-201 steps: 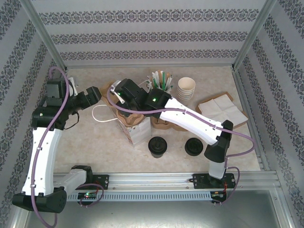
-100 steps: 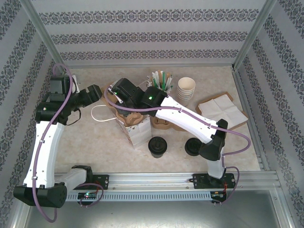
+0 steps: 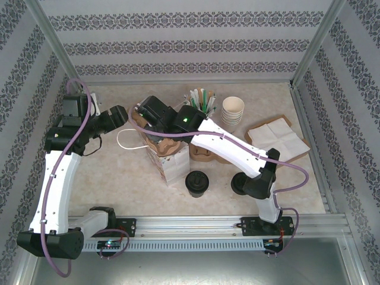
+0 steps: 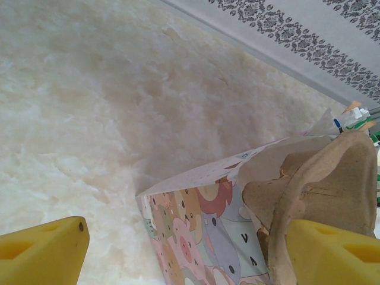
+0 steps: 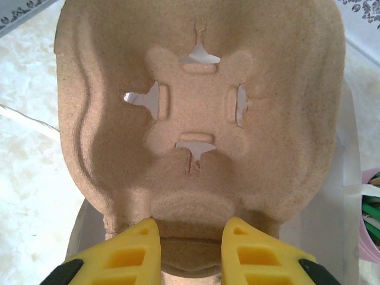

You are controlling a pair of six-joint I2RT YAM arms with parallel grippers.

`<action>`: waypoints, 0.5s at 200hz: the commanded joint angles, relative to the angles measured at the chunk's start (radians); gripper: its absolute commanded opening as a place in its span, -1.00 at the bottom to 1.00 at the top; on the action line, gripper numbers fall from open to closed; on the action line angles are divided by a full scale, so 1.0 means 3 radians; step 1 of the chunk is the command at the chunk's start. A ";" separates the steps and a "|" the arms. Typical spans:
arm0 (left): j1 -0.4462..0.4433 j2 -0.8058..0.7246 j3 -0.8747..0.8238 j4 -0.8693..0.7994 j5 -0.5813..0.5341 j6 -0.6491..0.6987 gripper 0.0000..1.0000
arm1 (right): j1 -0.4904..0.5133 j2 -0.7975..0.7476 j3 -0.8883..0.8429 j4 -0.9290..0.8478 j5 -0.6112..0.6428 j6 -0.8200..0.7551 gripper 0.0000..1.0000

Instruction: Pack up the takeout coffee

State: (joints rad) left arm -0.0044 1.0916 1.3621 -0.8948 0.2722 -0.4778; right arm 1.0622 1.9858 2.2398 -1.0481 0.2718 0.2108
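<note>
**Pulp carrier pinched at the bag mouth; both coffees on the table**

The right claw [image 5: 191, 222] was nearly closed. Its yellow plastic fingers pinched the near rim of the carrier [image 5: 267, 119], a moulded brown pulp tray with a rough, fibrous surface and rounded walls. Just beyond the fingertips lay a cross-shaped cup well, slit at four points. The carrier protruded from the mouth of the bag [image 4: 208, 214], thin paper printed with pastel cartoon animals, directly below this claw.

The left claw [image 4: 187, 228] stood wide apart and gripped nothing. The bag's upper corner lay ahead of and between its blocky yellow fingers, and the carrier's curled edge was just beside one finger. Whether that finger touched the pulp could not be told.

One coffee [image 3: 197, 183], a squat cup with a round black lid, sat on the marbled cream table [image 4: 89, 119]. It was well apart from either claw, toward the arm bases from the right claw. The second coffee [image 3: 239, 185] sat beside it, partly behind the right arm's elbow.
</note>
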 commanded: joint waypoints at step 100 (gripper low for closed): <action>0.0025 0.0113 0.0068 0.0028 -0.0019 0.0105 0.72 | -0.0043 0.0163 0.0030 -0.0152 0.0036 0.0238 -0.60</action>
State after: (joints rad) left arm -0.0044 1.1114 1.3621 -0.8936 0.2787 -0.4744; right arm 1.0622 2.0151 2.2414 -1.0702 0.2867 0.2523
